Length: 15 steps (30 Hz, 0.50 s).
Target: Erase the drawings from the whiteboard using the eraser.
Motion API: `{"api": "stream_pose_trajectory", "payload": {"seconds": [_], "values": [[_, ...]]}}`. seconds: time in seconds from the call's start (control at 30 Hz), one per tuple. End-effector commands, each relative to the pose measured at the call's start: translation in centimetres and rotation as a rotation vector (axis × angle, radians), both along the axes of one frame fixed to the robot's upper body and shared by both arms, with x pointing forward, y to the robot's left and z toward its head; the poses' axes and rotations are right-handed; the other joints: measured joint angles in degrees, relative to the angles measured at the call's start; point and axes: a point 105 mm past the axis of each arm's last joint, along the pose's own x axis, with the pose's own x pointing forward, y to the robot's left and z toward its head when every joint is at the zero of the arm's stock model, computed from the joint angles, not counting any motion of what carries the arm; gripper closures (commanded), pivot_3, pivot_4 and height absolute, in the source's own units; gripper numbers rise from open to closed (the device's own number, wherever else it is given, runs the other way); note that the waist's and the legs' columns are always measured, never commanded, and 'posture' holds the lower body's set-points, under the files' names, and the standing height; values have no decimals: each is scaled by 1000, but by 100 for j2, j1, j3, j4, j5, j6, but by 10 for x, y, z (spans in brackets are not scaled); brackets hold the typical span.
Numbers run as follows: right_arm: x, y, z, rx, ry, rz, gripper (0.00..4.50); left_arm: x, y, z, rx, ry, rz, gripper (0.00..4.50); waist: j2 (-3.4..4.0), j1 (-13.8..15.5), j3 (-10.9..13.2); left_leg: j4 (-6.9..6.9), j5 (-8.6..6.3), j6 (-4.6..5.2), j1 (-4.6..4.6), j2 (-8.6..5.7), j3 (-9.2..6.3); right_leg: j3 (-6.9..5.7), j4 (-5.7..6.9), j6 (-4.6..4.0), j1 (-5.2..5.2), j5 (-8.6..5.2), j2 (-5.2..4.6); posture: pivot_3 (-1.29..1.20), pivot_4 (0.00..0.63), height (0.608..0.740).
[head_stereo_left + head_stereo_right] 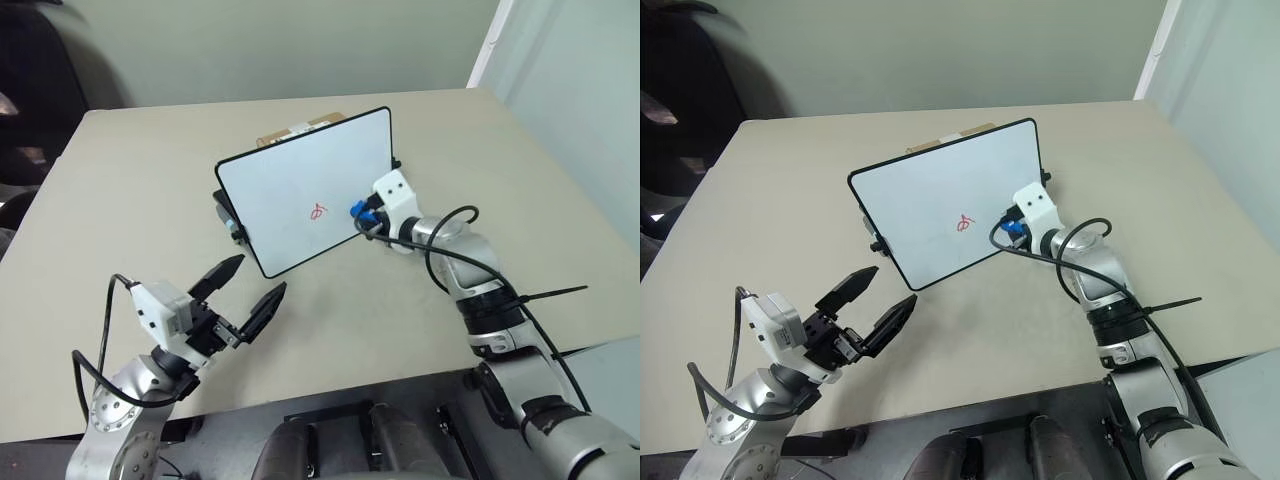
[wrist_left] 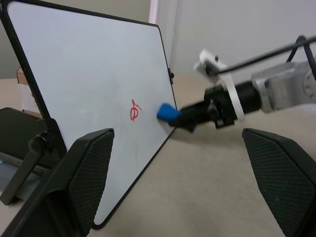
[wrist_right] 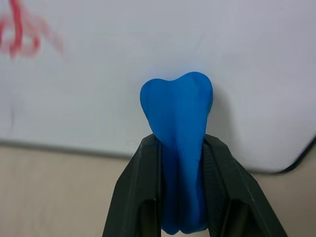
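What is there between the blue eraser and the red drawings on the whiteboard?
Only bare white whiteboard surface separates the eraser from the drawings; the left wrist view shows it.

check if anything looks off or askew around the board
Nothing stands out. The whiteboard leans back on its stand, intact, with the red drawings unsmeared. The right gripper is shut on the blue eraser near the board's surface, beside the drawings. The left gripper is open, apart.

whiteboard (image 1: 290, 195): smooth, glossy | eraser (image 3: 180, 128): matt, rubbery | table (image 1: 130, 180): matt
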Motion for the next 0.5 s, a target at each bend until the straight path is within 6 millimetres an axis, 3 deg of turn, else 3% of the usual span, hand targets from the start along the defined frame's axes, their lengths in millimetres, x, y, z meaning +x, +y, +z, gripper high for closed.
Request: {"api": "stream_pose_trajectory", "payload": {"seconds": [0.03, 0.23, 0.5], "values": [[3, 3, 40, 61, -127, 3, 3509, -2, -2, 8, 2, -41, -8, 0, 0, 1, 0, 0, 0, 0, 0, 0, 0, 0, 0, 0, 0, 0, 0, 0, 150, 740], [-12, 25, 63, 118, -188, 88, 3509, -1, -4, 8, -5, -42, -13, 0, 0, 0, 0, -3, 0, 0, -4, -1, 0, 0, -2, 0, -1, -1, 0, 0, 150, 740], [-39, 66, 53, 112, -151, 250, 3509, -1, -1, 7, -6, -46, -3, 0, 0, 5, 0, -7, 0, 0, -5, -1, 0, -2, -8, 5, -5, -10, 0, 0, 150, 740]]}}
